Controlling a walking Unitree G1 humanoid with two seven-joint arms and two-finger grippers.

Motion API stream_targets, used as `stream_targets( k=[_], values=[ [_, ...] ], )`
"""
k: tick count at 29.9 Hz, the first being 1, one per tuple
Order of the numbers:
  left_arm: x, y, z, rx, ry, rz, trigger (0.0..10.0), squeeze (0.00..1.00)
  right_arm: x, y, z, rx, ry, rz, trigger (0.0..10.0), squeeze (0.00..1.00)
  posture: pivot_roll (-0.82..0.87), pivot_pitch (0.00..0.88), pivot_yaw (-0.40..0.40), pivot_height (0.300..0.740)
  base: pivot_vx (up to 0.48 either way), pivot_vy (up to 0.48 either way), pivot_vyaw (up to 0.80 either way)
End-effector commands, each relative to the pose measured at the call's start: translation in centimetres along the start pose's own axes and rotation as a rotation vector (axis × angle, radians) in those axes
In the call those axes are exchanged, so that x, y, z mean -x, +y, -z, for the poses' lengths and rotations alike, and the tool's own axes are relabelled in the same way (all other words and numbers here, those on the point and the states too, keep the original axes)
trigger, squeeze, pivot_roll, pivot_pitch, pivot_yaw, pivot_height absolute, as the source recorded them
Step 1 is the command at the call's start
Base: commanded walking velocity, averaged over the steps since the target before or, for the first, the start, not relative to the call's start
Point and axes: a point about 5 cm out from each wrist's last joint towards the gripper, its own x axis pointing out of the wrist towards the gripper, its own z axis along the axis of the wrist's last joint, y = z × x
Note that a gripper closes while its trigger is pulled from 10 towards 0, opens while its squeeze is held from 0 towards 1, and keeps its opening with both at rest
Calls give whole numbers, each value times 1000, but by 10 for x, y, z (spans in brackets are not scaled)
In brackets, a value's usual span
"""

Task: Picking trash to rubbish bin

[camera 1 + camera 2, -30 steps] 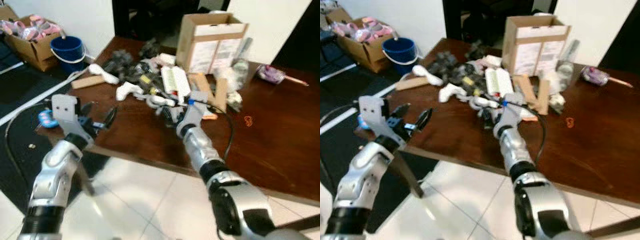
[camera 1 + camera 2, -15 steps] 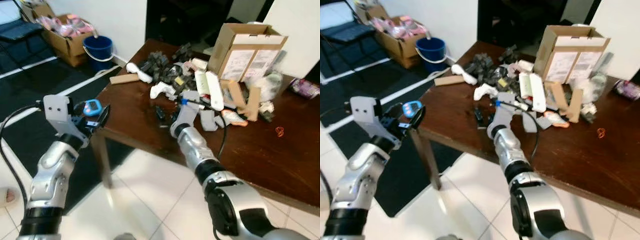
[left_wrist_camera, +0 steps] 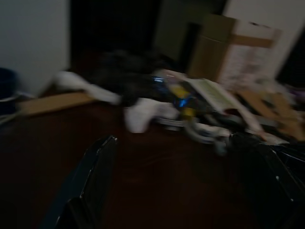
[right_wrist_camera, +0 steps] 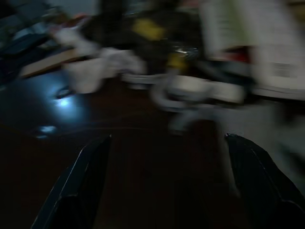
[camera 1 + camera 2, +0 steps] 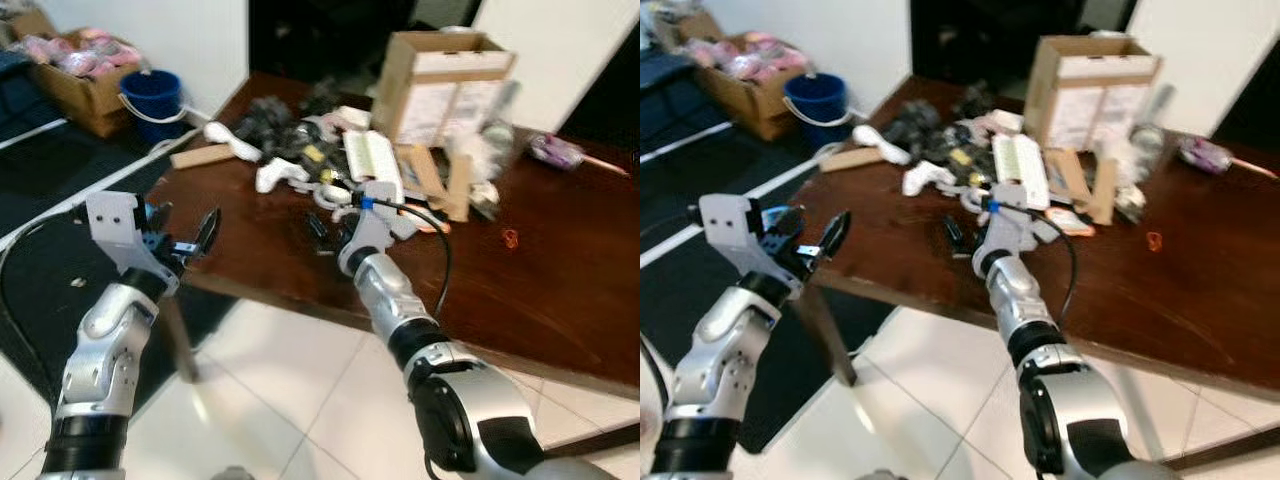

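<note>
A heap of trash [image 5: 320,150] lies toward the back of the dark wooden table [image 5: 560,290]: white plastic pieces, black scraps, cardboard strips and a white ribbed piece [image 5: 368,160]. My right gripper [image 5: 325,215] hovers low over the table at the near edge of the heap, open with nothing between its fingers [image 4: 81,186]. Held beside the table's near left corner, my left gripper [image 5: 185,228] is open and empty too, and its wrist view looks across the table at the heap [image 3: 162,95].
An open cardboard box [image 5: 440,85] stands at the back of the table. An orange rubber band [image 5: 510,238] lies to the right. On the floor at far left are a blue bucket [image 5: 150,95], a box of pink things [image 5: 70,70] and a dark mat [image 5: 40,270].
The camera has swung, so the whole scene has shifted. Both grippers stay open, the left at the table's corner and the right at the heap's edge.
</note>
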Motion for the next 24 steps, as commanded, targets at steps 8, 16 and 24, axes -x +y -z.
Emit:
stream_targets(
  k=[8, 16, 24],
  values=[
    [-2, -5, 4, -17, -3, 5, 10000, 0, 1, -3, 1, 4, 5, 4, 10000, 0, 219, 111, -75, 740, 0, 0, -600],
    [-4, -1, -4, -36, -26, -5, 10000, 0, 0, 3, 2, 1, 5, -30, 10000, 0, 230, 102, -81, 740, 0, -299, 0],
    [-2, 5, -6, -62, -37, -49, 10000, 0, 0, 11, 5, 11, 16, -68, 10000, 0, 240, 105, -88, 740, 0, -59, 0]
  ],
)
